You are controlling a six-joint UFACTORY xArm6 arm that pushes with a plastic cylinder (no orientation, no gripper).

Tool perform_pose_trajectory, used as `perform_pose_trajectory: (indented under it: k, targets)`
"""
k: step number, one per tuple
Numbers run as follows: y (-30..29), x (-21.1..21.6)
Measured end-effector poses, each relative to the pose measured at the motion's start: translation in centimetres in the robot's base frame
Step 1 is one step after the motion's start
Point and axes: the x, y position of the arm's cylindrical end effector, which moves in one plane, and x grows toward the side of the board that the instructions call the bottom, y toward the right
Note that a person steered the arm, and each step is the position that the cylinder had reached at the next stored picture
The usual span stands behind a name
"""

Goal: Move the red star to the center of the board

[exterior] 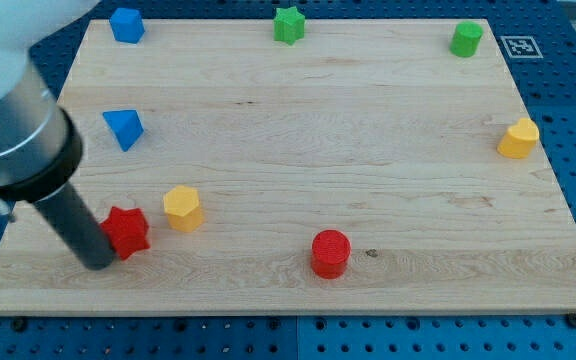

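Observation:
The red star lies near the board's lower left. My tip is on the board at the star's left side, touching or almost touching it. The dark rod rises from there toward the view's upper left. A yellow hexagon block lies just right of the star, slightly higher. The wooden board fills most of the view.
A red cylinder lies at the bottom centre. A blue triangle block is at the left, a blue block at the top left. A green star is at top centre, a green cylinder at top right, a yellow block at the right edge.

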Motion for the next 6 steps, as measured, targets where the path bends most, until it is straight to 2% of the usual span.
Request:
perform_pose_trajectory:
  k: [3, 6]
  targets:
    - [7.8, -8.0]
    - [18.6, -17.2]
